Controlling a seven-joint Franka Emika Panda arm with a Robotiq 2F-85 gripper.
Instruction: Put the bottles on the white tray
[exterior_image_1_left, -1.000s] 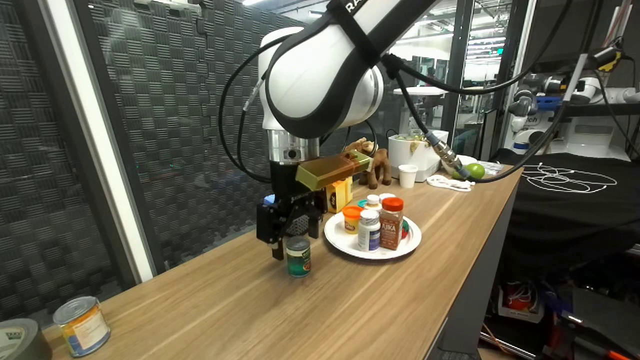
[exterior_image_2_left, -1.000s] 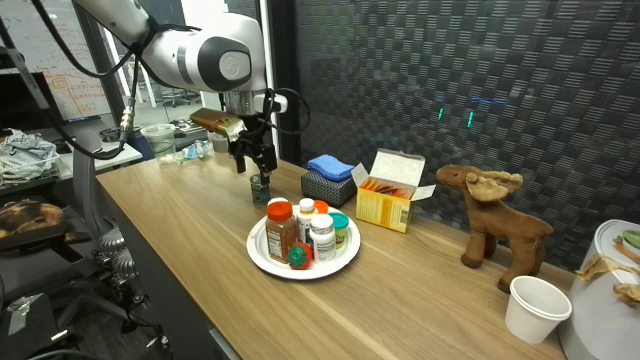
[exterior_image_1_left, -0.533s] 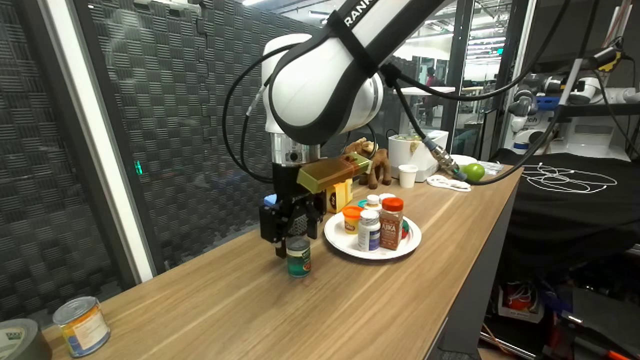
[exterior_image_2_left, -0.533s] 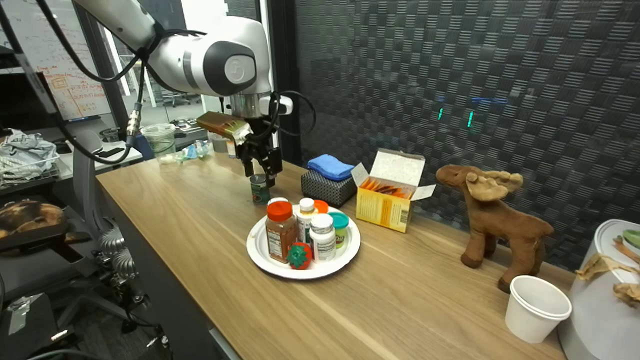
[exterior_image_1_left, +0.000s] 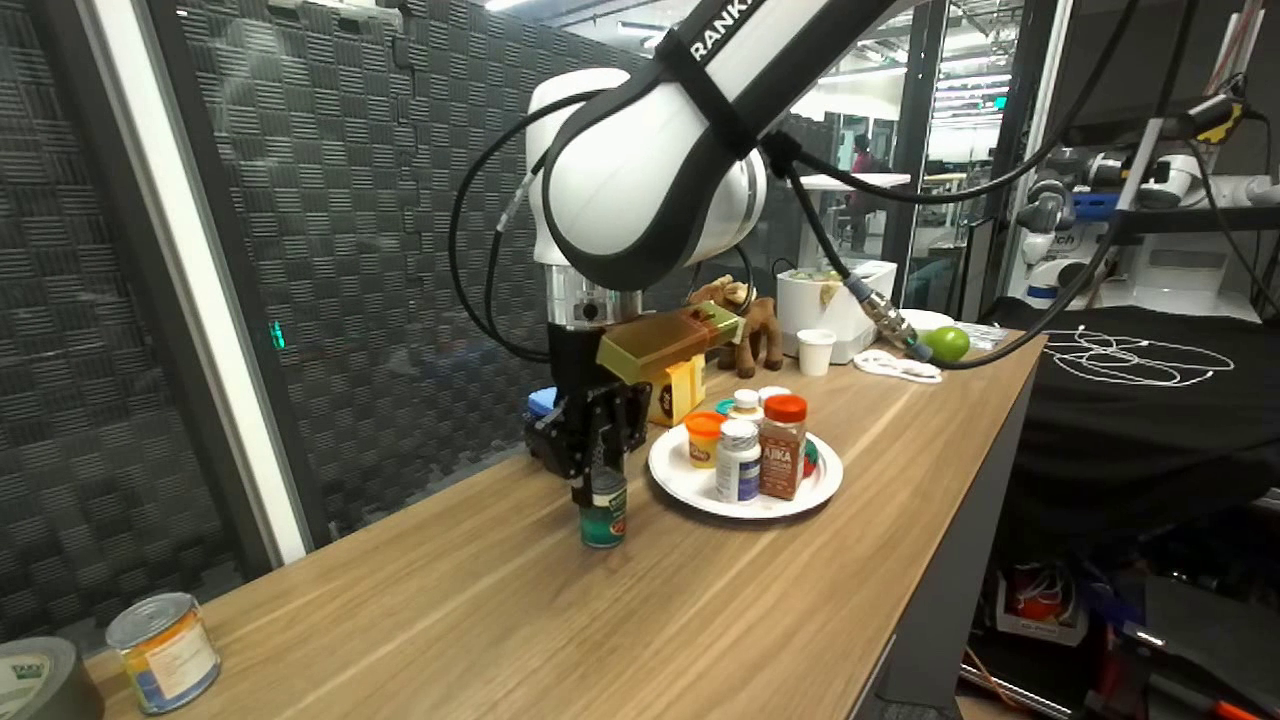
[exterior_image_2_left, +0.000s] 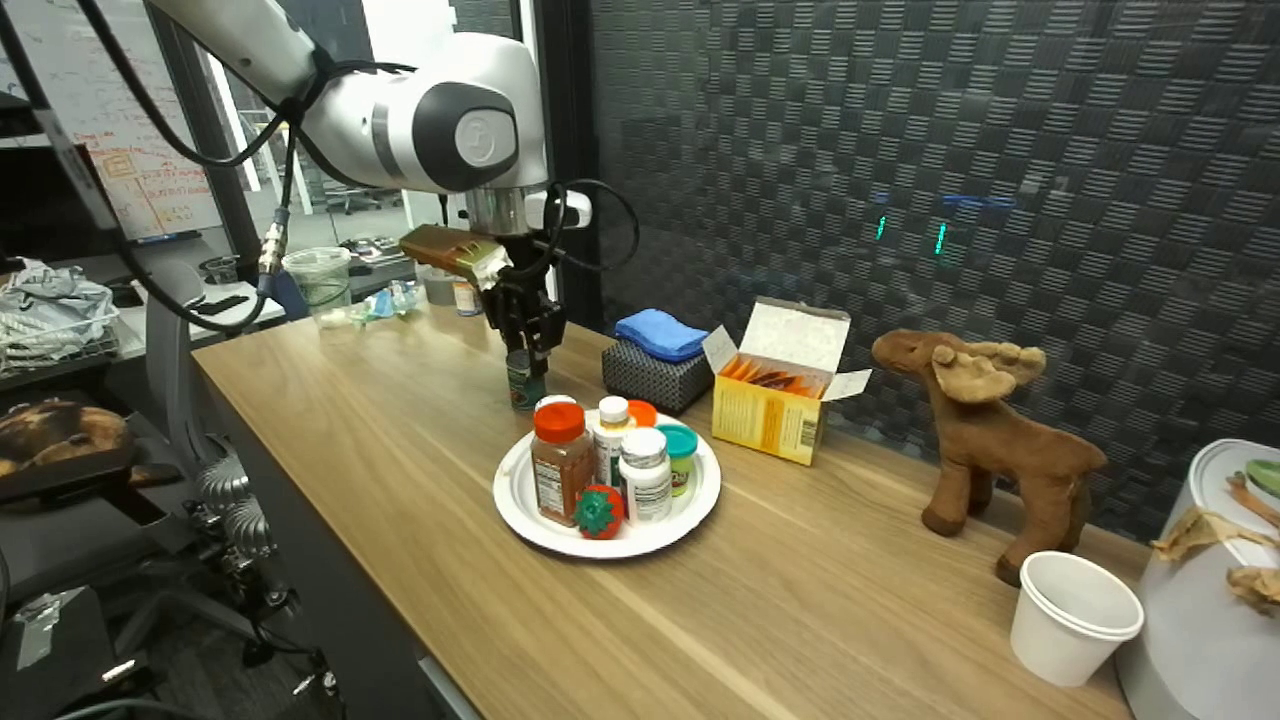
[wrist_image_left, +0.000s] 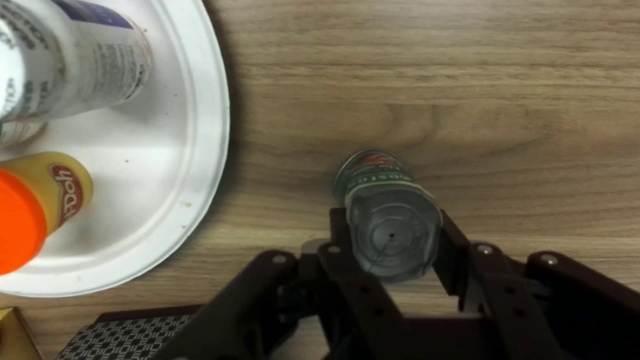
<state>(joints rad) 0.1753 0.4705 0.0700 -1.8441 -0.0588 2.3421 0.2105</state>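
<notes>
On the white tray (exterior_image_1_left: 745, 510) stand several bottles, among them a brown bottle with a red cap (exterior_image_2_left: 562, 480), a white bottle (exterior_image_1_left: 738, 475), an orange-lidded jar (wrist_image_left: 25, 215) and a teal-lidded jar (exterior_image_2_left: 680, 460). A red and green strawberry-like item (exterior_image_2_left: 600, 512) lies there too. Beside the tray, upright on the table, is a short green labelled can (exterior_image_1_left: 603, 525). My gripper (wrist_image_left: 392, 235) comes down over this can and is shut on its upper part, one finger against each side. In an exterior view the fingers partly hide the can's top.
Close to the tray are a patterned dark box (exterior_image_2_left: 650, 380) topped with a blue cloth (exterior_image_2_left: 660, 333) and an open yellow box (exterior_image_2_left: 765, 420). Farther off stand a brown toy moose (exterior_image_2_left: 1000, 430) and paper cups (exterior_image_2_left: 1070, 620). Another can (exterior_image_1_left: 165, 655) sits by a tape roll (exterior_image_1_left: 45, 680).
The gripper has moved slightly towards the tray, and its fingers have closed from wide apart onto the green can. The can has shifted a little; the bottles stay in place.
</notes>
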